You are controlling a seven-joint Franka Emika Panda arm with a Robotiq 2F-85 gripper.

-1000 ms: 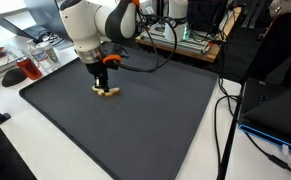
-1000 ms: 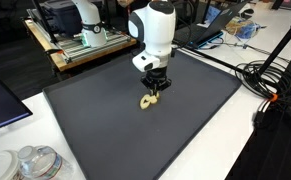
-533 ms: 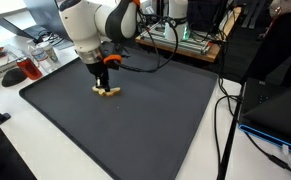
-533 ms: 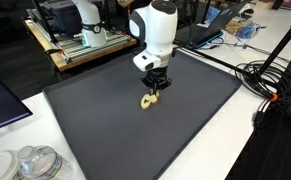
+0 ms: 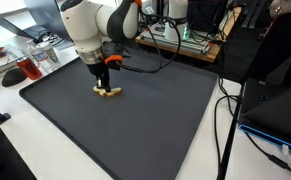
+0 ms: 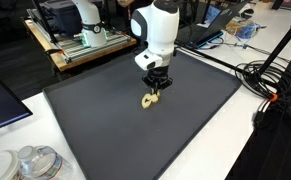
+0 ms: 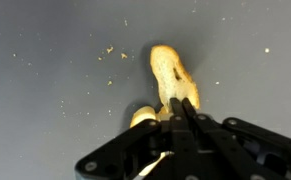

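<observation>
A pale tan, bumpy piece of bread (image 7: pixel 170 72) lies on the big dark grey mat (image 5: pixel 135 130), near the mat's middle. The black gripper (image 7: pixel 180 105) is right over the bread's middle. Its two fingers sit very close together, but I cannot tell if they are pinching the bread. A small round yellow bit (image 7: pixel 142 116) lies just beside them, with tiny crumbs (image 7: pixel 110 50) near. Black cables (image 6: pixel 260 80) and clear tubs (image 6: pixel 30 162) stay off the mat's edges, well apart.
</observation>
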